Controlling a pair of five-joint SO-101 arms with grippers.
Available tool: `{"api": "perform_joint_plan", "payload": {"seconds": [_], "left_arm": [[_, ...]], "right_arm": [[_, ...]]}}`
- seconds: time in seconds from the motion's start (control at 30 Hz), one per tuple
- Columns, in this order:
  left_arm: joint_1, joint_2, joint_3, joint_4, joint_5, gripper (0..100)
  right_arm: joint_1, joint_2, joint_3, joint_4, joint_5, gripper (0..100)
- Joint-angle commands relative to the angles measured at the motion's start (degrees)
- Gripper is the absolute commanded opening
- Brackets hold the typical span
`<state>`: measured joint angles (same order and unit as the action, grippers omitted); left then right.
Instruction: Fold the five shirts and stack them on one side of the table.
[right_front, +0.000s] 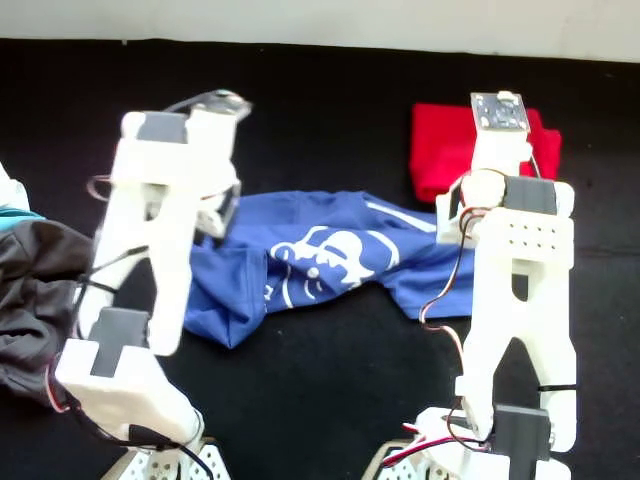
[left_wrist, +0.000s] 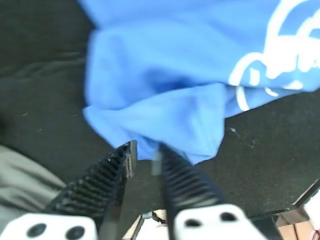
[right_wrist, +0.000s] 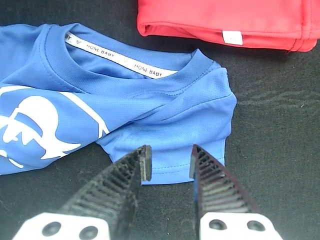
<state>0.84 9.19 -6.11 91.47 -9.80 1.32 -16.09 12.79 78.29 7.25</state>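
A blue shirt (right_front: 330, 260) with a white print lies spread across the middle of the black table, its left end bunched and doubled over. My left gripper (left_wrist: 146, 152) is opening above a corner of that bunched blue shirt (left_wrist: 170, 65), the fabric showing between its fingers. My right gripper (right_wrist: 170, 162) is open just above the hem of the sleeve on the blue shirt (right_wrist: 150, 95), near the collar end. A folded red shirt (right_front: 445, 150) rests at the back right, just beyond the blue shirt's collar, and its near edge shows as the red shirt (right_wrist: 220, 17) past the right gripper.
A heap of dark and grey shirts (right_front: 35, 290) lies at the table's left edge, beside the left arm's base; grey cloth (left_wrist: 20, 175) shows near the left gripper. Bare black table (right_front: 330, 400) lies between the two arm bases.
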Motion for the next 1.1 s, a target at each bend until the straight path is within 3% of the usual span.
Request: {"api": "perform_joint_plan", "payload": {"seconds": [0.0, 0.23, 0.4, 0.6, 0.7, 0.87, 1.07], "left_arm": [[5.0, -0.4, 2.2, -3.1, 5.2, 22], [7.3, -0.4, 10.5, -14.7, 11.8, 22], [7.3, -0.3, 14.2, -18.8, 12.1, 22], [2.8, -0.3, 19.9, -28.5, 11.9, 22], [0.5, -0.3, 20.1, -29.2, 11.9, 19], [0.1, -0.3, 20.4, -29.0, 7.6, 0], [-1.7, -1.0, 17.7, -25.1, 7.1, 1]], "right_arm": [[-0.6, -1.9, -0.2, 0.2, 0.4, 13.5], [-0.5, -2.2, -0.2, 0.2, 0.4, 13.5], [-0.3, -2.2, -0.2, 0.2, 0.4, 13.5], [-0.4, -2.2, -0.2, 0.4, 0.4, 13.5], [-0.4, -2.2, -0.2, 0.5, 0.4, 13.5], [-0.6, -2.0, -0.2, 0.2, 0.4, 13.5], [-0.6, -2.2, -0.2, 0.4, 0.4, 13.5]]}}
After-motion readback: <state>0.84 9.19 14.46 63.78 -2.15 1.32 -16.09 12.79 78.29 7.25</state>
